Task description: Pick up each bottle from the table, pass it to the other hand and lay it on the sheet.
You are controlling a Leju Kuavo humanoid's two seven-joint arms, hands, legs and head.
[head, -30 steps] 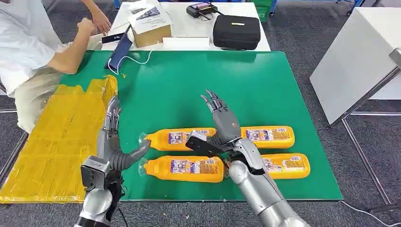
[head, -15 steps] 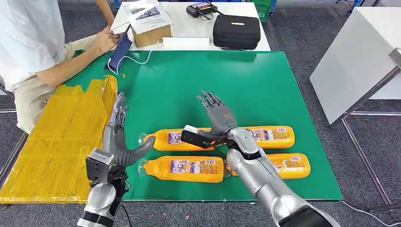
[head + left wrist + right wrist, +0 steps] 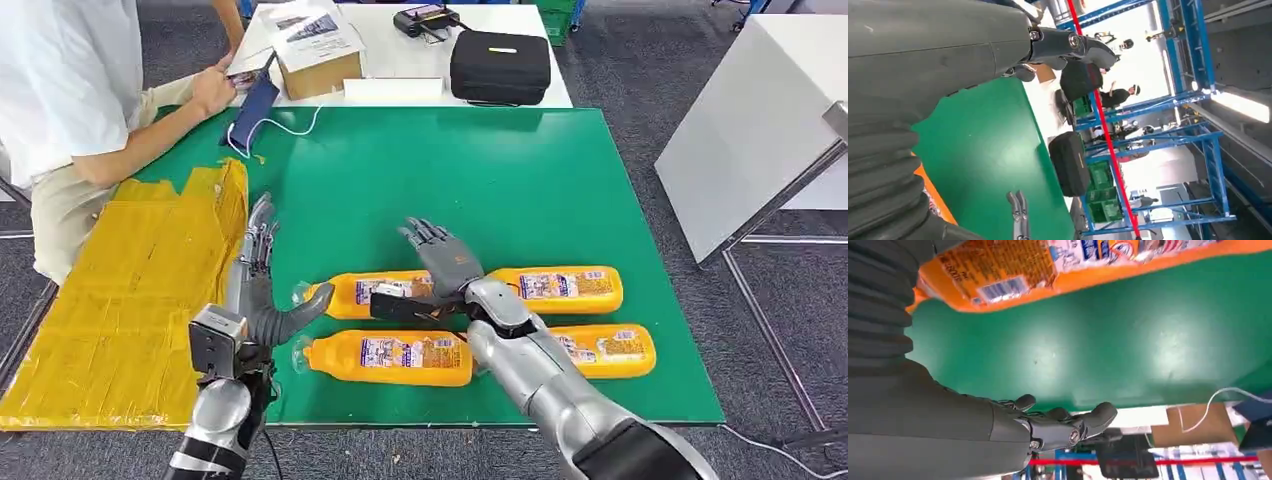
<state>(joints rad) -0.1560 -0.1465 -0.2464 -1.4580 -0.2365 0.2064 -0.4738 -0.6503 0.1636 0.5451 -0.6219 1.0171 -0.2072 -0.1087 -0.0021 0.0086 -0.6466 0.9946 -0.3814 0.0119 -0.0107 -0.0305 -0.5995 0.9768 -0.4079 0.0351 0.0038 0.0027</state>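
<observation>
Several orange bottles lie on the green table (image 3: 480,180): a far-left bottle (image 3: 350,293), a near-left one (image 3: 390,357), a far-right one (image 3: 565,288) and a near-right one (image 3: 610,350). My right hand (image 3: 440,268) hovers low over the far-left bottle, fingers spread and its wrist camera across the bottle's body, with nothing gripped. In the right wrist view that bottle (image 3: 1088,260) lies just beside the right hand (image 3: 973,430). My left hand (image 3: 255,290) stands open at the bottles' cap ends, beside the yellow sheet (image 3: 130,300). The left wrist view shows the left hand (image 3: 948,55) holding nothing.
A person (image 3: 70,90) sits at the far left, a hand near a blue device (image 3: 255,108) with a white cable. Beyond the green table stand a cardboard box (image 3: 318,52) and a black case (image 3: 500,67). A white table (image 3: 760,130) stands to the right.
My right hand has dropped and swung left, from raised above the bottles to low over the far-left bottle. My left hand has edged forward. The person's arm has shifted.
</observation>
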